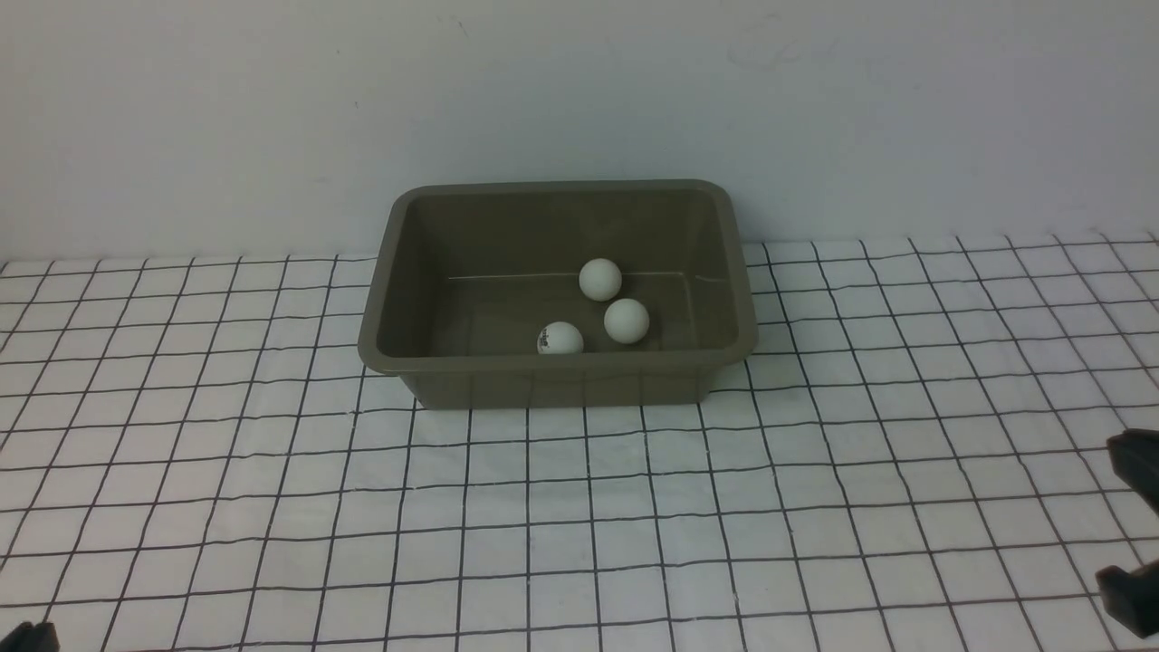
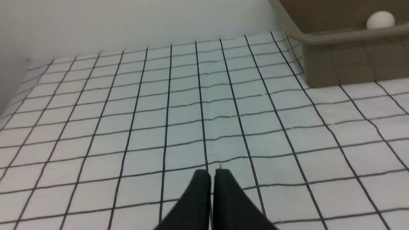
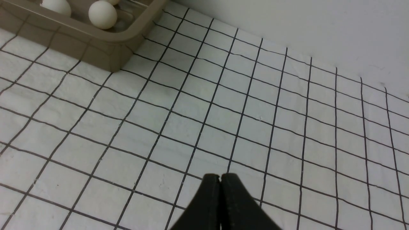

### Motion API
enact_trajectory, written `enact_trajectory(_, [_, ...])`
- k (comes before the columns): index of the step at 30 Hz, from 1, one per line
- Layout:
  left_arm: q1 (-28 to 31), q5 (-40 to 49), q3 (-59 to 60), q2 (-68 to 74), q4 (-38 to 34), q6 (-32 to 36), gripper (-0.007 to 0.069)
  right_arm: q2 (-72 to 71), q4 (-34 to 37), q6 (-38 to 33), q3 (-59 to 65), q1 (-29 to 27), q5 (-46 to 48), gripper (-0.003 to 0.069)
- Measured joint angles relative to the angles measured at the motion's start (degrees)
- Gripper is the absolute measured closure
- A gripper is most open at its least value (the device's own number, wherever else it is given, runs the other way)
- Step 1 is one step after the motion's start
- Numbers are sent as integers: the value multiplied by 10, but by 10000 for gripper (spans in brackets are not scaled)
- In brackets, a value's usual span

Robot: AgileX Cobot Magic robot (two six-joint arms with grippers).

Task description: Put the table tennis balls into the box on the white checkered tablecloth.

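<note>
The olive-grey box [image 1: 560,367] stands on the white checkered tablecloth [image 1: 579,534] near the back wall. Three table tennis balls lie inside it: one toward the back [image 1: 600,279], one in the middle [image 1: 627,321], and one with a dark logo against the front wall [image 1: 560,339]. My left gripper [image 2: 212,172] is shut and empty, low over the cloth and well short of the box [image 2: 338,64], where one ball [image 2: 380,20] shows above the rim. My right gripper [image 3: 220,176] is also shut and empty over bare cloth, far from the box corner [image 3: 96,51] with two balls [image 3: 102,14] inside.
A plain pale wall [image 1: 579,91] rises right behind the box. Dark parts of my right arm [image 1: 1136,471] show at the right edge of the front view, and a bit of the left arm [image 1: 27,638] at the bottom left corner.
</note>
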Motion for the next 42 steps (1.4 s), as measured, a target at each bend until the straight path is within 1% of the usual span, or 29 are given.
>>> enact_trajectory(3, [0, 25, 0, 0, 2, 0, 625, 0, 0, 0, 0, 0, 0, 675])
enact_trajectory(8, [0, 31, 0, 0, 9, -1, 625, 0, 0, 0, 0, 0, 0, 675])
enact_trajectory(11, [0, 31, 0, 0, 11, -21, 625, 0, 0, 0, 0, 0, 0, 675])
enact_trajectory(14, [0, 31, 0, 0, 34, -82, 625, 0, 0, 0, 0, 0, 0, 675])
enact_trajectory(16, [0, 31, -1, 0, 68, -142, 625, 0, 0, 0, 0, 0, 0, 675])
enact_trajectory(19, [0, 31, -1, 0, 150, -250, 625, 0, 0, 0, 0, 0, 0, 675])
enact_trajectory(21, [0, 31, -1, 0, 184, -288, 625, 0, 0, 0, 0, 0, 0, 675])
enact_trajectory(23, [0, 31, -1, 0, 193, -291, 625, 0, 0, 0, 0, 0, 0, 675])
enact_trajectory(29, [0, 32, -1, 0, 196, -244, 625, 0, 0, 0, 0, 0, 0, 676])
enact_trajectory(42, [0, 32, -1, 0, 197, -240, 625, 0, 0, 0, 0, 0, 0, 676])
